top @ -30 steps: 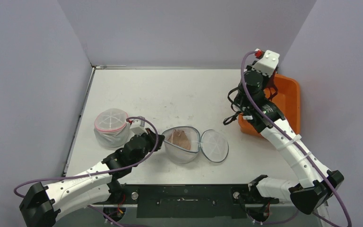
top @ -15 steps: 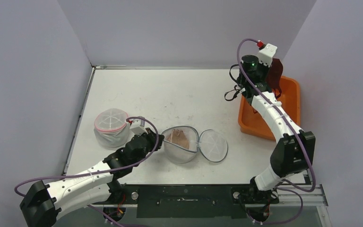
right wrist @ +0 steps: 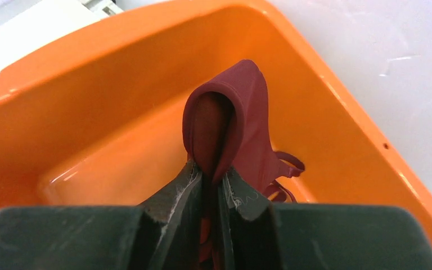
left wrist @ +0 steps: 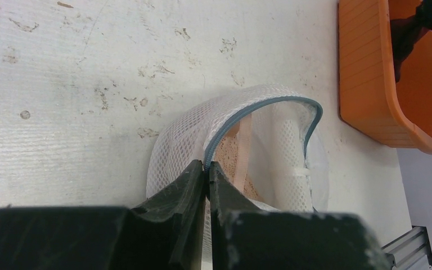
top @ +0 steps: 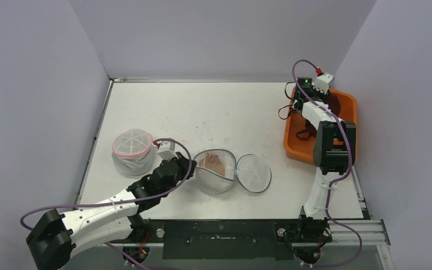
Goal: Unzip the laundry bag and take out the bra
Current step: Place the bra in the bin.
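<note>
Two bags: open bag (left wrist: pixel 185 129) near 6 o'clock on the table (top: pixel 202 107); second bag (top: pixel 132 149) at 8 o'clock, zipped shut.
Open bag: lid flap (top: pixel 256 173) is folded out toward 3 o'clock; a peach lace piece (left wrist: pixel 233 152) lies inside.
Left gripper (left wrist: pixel 207 167): jaws together on the grey zip rim, at the open bag's 9 o'clock side in the top view.
Right gripper (right wrist: pixel 211 174): clamped on the maroon bra (right wrist: pixel 247 112), which hangs inside the orange bin (right wrist: pixel 90 84).
Bin: at 2 o'clock on the table, well apart from both bags.
Step in hand: judged to be the drop, with the bag unzipped and the bra out and above the bin floor.
Next move: probably parting the right jaws so that the bra falls inside the bin walls. The straps may catch on the fingers. The left hold can steady the bag meanwhile.
</note>
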You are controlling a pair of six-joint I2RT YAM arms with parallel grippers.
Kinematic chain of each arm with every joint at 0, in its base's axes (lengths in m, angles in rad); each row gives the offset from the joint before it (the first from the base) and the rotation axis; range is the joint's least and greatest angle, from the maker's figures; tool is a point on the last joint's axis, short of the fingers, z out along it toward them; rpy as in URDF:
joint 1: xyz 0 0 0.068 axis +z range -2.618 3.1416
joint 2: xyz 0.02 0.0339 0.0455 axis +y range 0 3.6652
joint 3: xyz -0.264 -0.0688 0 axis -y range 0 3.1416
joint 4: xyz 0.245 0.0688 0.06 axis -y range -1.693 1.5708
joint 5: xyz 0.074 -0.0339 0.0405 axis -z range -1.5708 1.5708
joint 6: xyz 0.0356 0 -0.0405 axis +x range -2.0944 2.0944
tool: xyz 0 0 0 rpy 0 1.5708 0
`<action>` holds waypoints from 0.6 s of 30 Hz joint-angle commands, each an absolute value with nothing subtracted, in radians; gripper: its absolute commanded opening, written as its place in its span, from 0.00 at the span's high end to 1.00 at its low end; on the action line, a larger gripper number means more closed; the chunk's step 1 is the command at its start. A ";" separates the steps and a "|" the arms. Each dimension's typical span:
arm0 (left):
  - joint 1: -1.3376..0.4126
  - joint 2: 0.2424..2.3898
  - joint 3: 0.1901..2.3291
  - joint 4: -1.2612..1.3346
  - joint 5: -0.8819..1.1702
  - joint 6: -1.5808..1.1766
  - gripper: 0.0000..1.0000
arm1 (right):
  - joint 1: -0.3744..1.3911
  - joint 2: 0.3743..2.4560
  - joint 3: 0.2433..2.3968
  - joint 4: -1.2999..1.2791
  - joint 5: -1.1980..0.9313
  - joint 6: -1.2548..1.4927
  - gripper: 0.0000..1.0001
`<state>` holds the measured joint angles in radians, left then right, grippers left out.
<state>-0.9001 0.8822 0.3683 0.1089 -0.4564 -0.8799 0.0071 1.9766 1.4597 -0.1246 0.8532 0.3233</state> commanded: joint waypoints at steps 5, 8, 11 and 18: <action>-0.898 0.885 0.361 0.159 -0.460 -0.873 0.96 | 0.002 2.132 1.634 -0.177 0.769 0.394 0.95; -0.899 0.883 0.360 0.155 -0.470 -0.869 0.96 | 0.002 2.187 1.682 -0.203 0.736 0.403 0.88; -0.898 0.879 0.355 0.158 -0.478 -0.867 0.96 | 0.002 2.213 1.694 -0.210 0.715 0.413 0.63; -0.897 0.882 0.361 0.158 -0.475 -0.863 0.96 | 0.002 2.161 1.663 -0.193 0.679 0.421 0.28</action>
